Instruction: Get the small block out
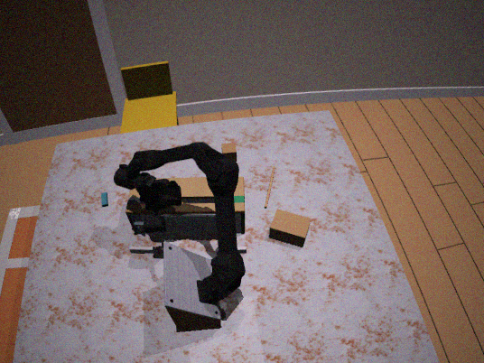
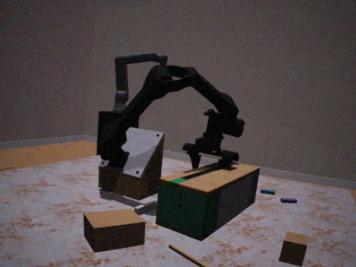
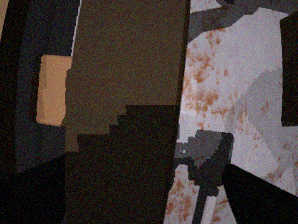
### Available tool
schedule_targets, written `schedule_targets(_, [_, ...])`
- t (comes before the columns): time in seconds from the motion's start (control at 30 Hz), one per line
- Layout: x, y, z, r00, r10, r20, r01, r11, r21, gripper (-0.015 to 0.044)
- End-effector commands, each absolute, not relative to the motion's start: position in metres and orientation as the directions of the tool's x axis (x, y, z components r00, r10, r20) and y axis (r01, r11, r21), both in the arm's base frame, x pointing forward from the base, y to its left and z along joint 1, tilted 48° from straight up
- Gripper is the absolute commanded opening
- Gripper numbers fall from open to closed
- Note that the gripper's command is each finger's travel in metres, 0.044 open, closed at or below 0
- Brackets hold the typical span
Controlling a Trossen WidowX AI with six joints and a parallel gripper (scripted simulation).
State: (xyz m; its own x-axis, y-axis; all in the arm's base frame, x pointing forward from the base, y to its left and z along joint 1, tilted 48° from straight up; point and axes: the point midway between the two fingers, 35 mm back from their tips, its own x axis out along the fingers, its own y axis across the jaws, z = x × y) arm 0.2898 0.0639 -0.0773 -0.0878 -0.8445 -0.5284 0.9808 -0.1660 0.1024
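Note:
The box (image 1: 199, 185) (image 2: 212, 180) (image 3: 133, 43) has a tan top with a long dark slot (image 2: 199, 173) and a green end (image 2: 186, 206) (image 1: 239, 199). In the wrist view a small tan block (image 3: 53, 90) shows inside the slot, on the shelf. It is hidden in the top and exterior views. My gripper (image 1: 146, 205) (image 2: 210, 163) is open and empty. It is low over the end of the box away from the green end, with its fingertips about level with the box top, straddling the tan strip on the base side of the slot.
The arm's base (image 1: 185, 280) (image 2: 139, 163) stands close behind the box. On the table lie a flat tan box (image 1: 290, 227) (image 2: 114, 229), a small tan cube (image 1: 228, 151) (image 2: 293, 247), a thin stick (image 1: 269, 187) (image 2: 187, 256), a teal block (image 1: 105, 199) (image 2: 267, 191) and a purple block (image 2: 288, 200).

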Motion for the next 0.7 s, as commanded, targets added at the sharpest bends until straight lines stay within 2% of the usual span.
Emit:
schedule_targets(0.0, [0.289, 0.062, -0.075, -0.088, -0.845, -0.528, 0.981, -0.166, 0.102, 0.04])
schedule_targets(0.67, [0.283, 0.04, -0.052, -0.089, -0.846, -0.526, 0.981, -0.166, 0.101, 0.04])
